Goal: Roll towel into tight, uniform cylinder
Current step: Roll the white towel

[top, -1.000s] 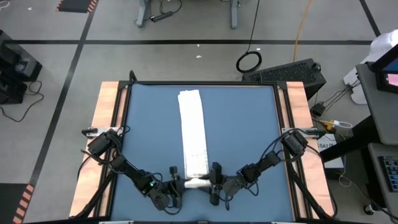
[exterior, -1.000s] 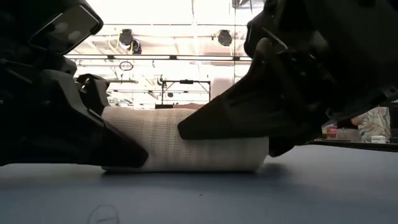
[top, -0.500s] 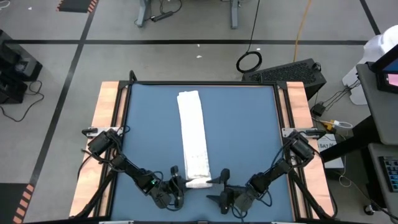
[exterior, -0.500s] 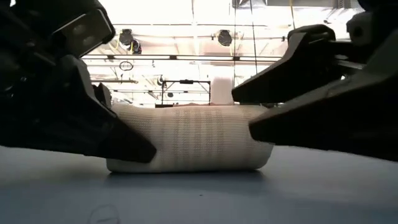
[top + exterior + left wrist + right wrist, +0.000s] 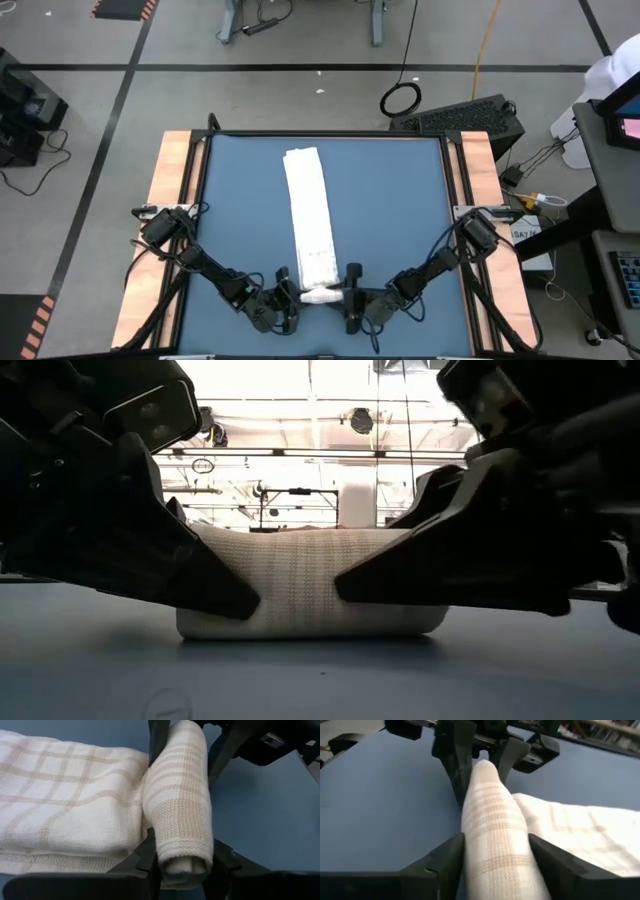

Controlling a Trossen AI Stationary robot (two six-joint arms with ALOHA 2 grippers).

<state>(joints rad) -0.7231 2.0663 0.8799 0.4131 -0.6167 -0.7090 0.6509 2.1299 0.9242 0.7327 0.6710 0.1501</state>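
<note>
The white towel (image 5: 310, 215) with faint grid lines lies as a long strip running from the far side toward the near edge of the blue table (image 5: 400, 220). Its near end is wound into a short roll (image 5: 320, 295) lying crosswise on the table, with the flat part still joined to it. My left gripper (image 5: 292, 294) is shut on the roll's left end. My right gripper (image 5: 350, 294) is closing on its right end. The two grippers face each other along the roll (image 5: 310, 585). My left gripper pinches the roll's left end (image 5: 182, 852) between its two fingers (image 5: 150, 862), one on each side of the roll. It comes from the table's left, slanting down, along the roll's length. The roll rests on the table. My right gripper is closing its two fingers around the roll's right end (image 5: 495, 847), one on each side. It comes from the table's right, slanting slightly down, along the roll. The roll lies on the table, its flat part (image 5: 580, 830) spread beside it.
Wooden rails (image 5: 175, 200) border the table's left and right sides. Bare blue table lies on both sides of the towel strip. Cables and equipment (image 5: 470, 120) sit on the floor beyond the far edge.
My right gripper let go of the roll's right end, opened wide and drew back toward the table's right edge. It then came back, its wrist turned, and is closing on that end again. My left gripper kept its hold and rolled about its own line.
</note>
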